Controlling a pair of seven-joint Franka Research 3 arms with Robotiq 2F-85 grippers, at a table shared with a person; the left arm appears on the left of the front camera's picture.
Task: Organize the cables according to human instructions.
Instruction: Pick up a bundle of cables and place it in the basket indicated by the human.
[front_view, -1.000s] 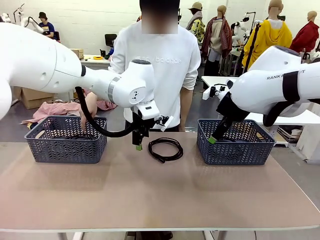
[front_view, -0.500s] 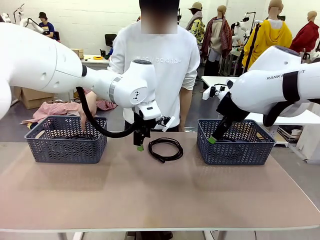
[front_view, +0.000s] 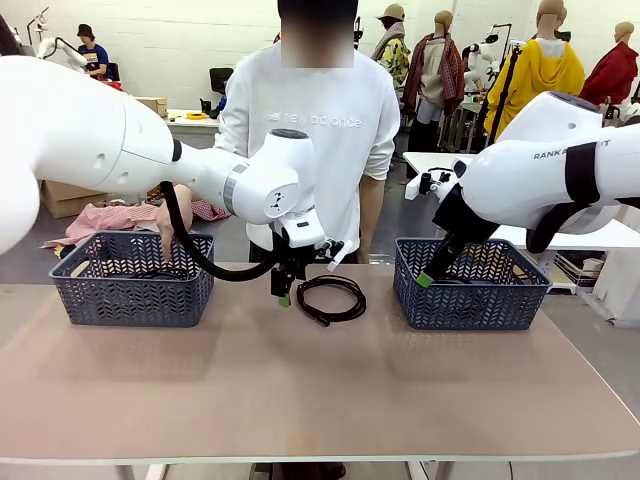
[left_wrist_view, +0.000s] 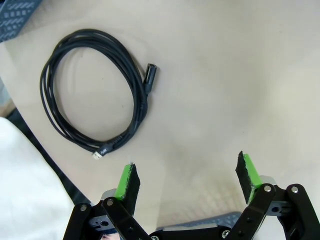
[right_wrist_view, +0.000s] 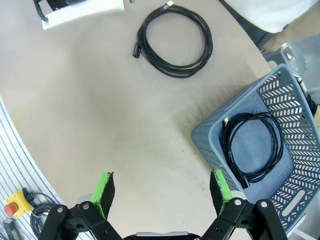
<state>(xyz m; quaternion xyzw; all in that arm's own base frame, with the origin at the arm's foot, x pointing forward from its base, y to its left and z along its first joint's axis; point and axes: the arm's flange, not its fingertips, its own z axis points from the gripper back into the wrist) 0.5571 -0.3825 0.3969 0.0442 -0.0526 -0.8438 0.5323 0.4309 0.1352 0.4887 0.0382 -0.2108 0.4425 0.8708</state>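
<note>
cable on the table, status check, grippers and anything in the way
Left gripper open, empty, just beside the coiled cable. Right gripper open, above the right basket, one cable coiled inside. Bare table around the loose coil.

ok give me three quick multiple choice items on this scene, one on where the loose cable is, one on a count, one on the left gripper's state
1. Where does the loose coiled cable lie?
A. on the table between the two baskets
B. in the person's hand
C. in the left gripper

2. How many grey baskets stand on the table?
A. one
B. two
C. three

3. How is the left gripper?
A. shut on a cable
B. shut on nothing
C. open, holding nothing

Answers:
1 A: the front view shows the coil flat on the tabletop between the left basket and the right basket.
2 B: one basket stands toward each side.
3 C: the left wrist view shows its green pads wide apart over bare table, the cable lying apart from them.
</note>
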